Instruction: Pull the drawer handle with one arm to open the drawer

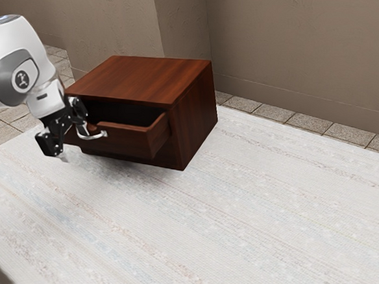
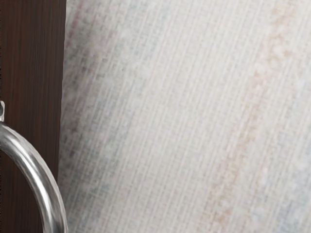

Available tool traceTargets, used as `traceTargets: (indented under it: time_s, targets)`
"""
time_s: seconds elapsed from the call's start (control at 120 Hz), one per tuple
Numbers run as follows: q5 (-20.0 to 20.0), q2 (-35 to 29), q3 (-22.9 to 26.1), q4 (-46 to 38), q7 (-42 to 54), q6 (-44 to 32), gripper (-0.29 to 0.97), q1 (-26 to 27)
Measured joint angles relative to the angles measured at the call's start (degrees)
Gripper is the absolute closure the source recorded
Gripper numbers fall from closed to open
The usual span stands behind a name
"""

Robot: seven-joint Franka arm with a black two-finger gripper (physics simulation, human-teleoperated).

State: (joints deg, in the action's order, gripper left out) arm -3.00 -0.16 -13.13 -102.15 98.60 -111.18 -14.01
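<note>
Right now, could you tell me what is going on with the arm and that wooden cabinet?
The arm's gripper is at the metal handle of the drawer in the wooden cabinet. The drawer stands partly pulled out, with a dark gap above its front. The cabinet sits on a pale woven surface. Whether the gripper actually grips the handle, I cannot tell.

Light is even, diffuse and moderately bright; its direction cannot be told. The cabinet [image 1: 148, 80] top carries a soft sheen, while its right side face reads darker. A thin, soft-edged shadow lies on the table [image 1: 250, 211] under the cabinet's near edge. The cavity above the drawer [image 1: 128, 138] front is dark. In the wrist view, the handle [image 2: 36, 167] bears bright glare streaks.
</note>
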Motion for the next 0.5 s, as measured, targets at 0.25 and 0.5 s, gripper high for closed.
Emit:
traceTargets:
  time_s: [0.25,0.5]
  targets:
    - [0.14,-2.62,-0.88,-2.67,0.71,0.04,0.12,0.63]
    - [0.18,-4.42,-1.04,-4.51,1.3,0.28,0.17,0.56]
